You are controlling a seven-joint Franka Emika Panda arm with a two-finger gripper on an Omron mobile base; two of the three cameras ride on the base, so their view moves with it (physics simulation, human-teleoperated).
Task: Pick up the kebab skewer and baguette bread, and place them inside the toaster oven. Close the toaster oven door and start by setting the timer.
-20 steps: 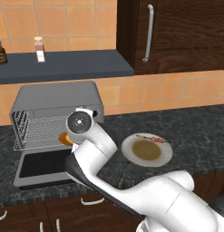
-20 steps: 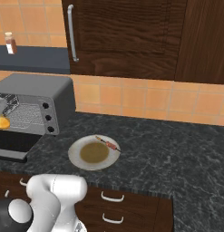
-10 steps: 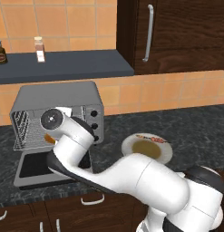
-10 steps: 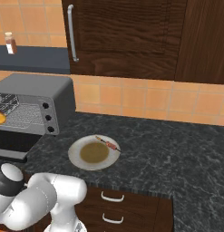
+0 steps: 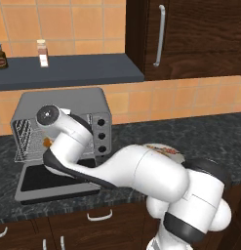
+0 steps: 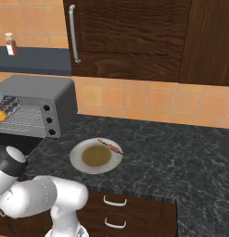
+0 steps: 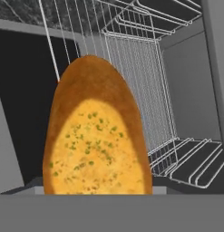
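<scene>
The baguette bread [image 7: 97, 131], a golden-orange loaf with green flecks, stands close up in the hand view, with my gripper shut on it and the fingers hidden behind it. Behind it are the wire racks [image 7: 131, 68] of the toaster oven [image 5: 68, 100]. The loaf shows as an orange spot at the oven mouth [image 5: 46, 142] [image 6: 0, 115]. The toaster oven door [image 5: 44, 183] lies folded down flat on the counter. The kebab skewer [image 6: 110, 146] rests on the far rim of the white plate [image 6: 79, 159], right of the toaster oven [image 6: 37, 90].
Three dark knobs [image 5: 101, 135] run down the oven's right panel. A dark shelf [image 5: 68, 73] above the oven carries a spice bottle [image 5: 42, 52] and a jar [image 5: 0, 54]. A dark wall cabinet with a bar handle [image 5: 160, 34] hangs to the right. My arm's wrist and forearm partly cover the oven opening.
My arm has swung left across the oven front and carried the bread from the right part of the opening towards its left, in among the racks. Plate and skewer have not moved.
</scene>
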